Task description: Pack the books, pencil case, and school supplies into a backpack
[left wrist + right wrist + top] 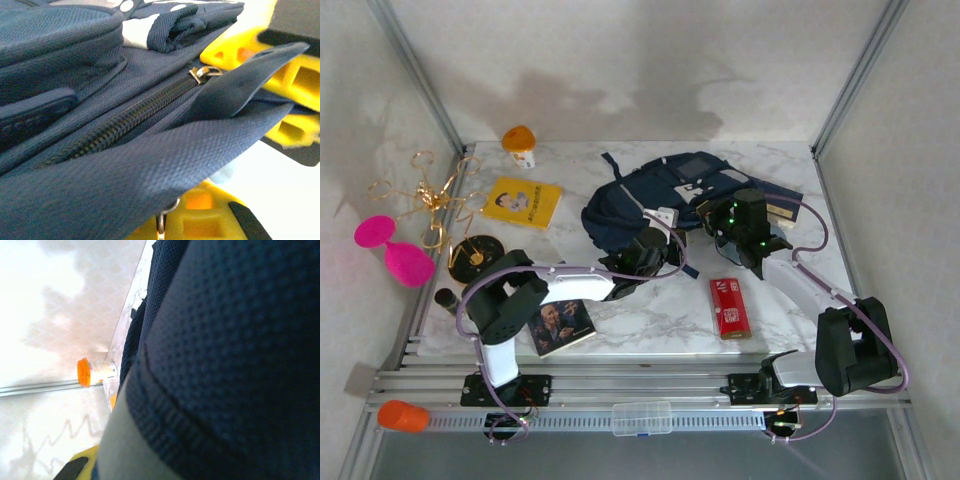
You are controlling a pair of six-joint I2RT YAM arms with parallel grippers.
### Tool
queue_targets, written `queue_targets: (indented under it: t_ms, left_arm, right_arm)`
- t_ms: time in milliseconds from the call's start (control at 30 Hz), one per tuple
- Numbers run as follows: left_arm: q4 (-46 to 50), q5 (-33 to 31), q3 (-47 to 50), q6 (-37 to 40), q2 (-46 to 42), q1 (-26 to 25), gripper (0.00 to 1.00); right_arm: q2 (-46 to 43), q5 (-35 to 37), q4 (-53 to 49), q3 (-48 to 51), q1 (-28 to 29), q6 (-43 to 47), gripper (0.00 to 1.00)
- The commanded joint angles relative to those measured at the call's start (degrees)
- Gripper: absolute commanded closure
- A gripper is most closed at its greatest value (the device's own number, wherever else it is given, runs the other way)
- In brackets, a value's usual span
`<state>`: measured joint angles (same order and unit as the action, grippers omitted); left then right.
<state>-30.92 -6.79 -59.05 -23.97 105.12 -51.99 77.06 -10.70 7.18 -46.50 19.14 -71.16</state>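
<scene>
Left gripper (648, 246) clamped the backpack (650, 195) flap, right gripper (730, 215) state indeterminable; opening stage, wider mouth needed before books (560, 325).

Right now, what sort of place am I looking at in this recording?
Probably a lab robot cell, not a classroom: a marble-look tabletop boxed in by white panels, with an aluminium rail along the near edge.

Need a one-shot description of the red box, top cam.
Start at the big navy backpack at the back of the marble table, then come toward the near edge, right of centre. The red box lies flat there, alone. It is the only red item on the table, smaller than the yellow book and the portrait book.
</scene>
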Motion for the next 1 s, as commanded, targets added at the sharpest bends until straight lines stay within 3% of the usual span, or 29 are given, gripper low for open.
queue_targets:
  t_ms: [0,233,400,700,833,900,967]
  left_arm:
    - [2.1,2.2,1.5,0.6,-2.8,2.0,1.0]
    - [4.3,5.3,2.6,2.6,-4.7,2.3,1.0]
    - [10.9,6.4,4.3,5.0,-9.1,3.0,1.0]
    - [20.8,7.9,7.8,4.7,-14.8,5.7,1.0]
    - [21.0,14.0,2.6,3.8,-11.3,5.6,1.0]
    - [21.5,14.1,-0.2,2.6,-9.3,5.6,1.0]
    - [20.6,13.4,-1.9,0.8,-7.5,5.5,1.0]
  right_arm:
    - [-1.4,-0.6,2.1,-2.1,-1.4,1.2,1.0]
    - [-0.9,-0.3,1.6,-2.5,-1.5,1.5,1.0]
    - [2.2,-3.9,1.4,-4.3,-5.9,3.6,1.0]
    - [15.2,-13.0,0.6,-15.5,-11.5,10.4,1.0]
    - [20.6,-14.6,-5.6,-21.2,-12.0,16.2,1.0]
    - [20.8,-16.5,-6.8,-21.4,-12.3,18.0,0.82]
    - [18.5,-14.9,-9.3,-19.9,-12.3,20.2,0.5]
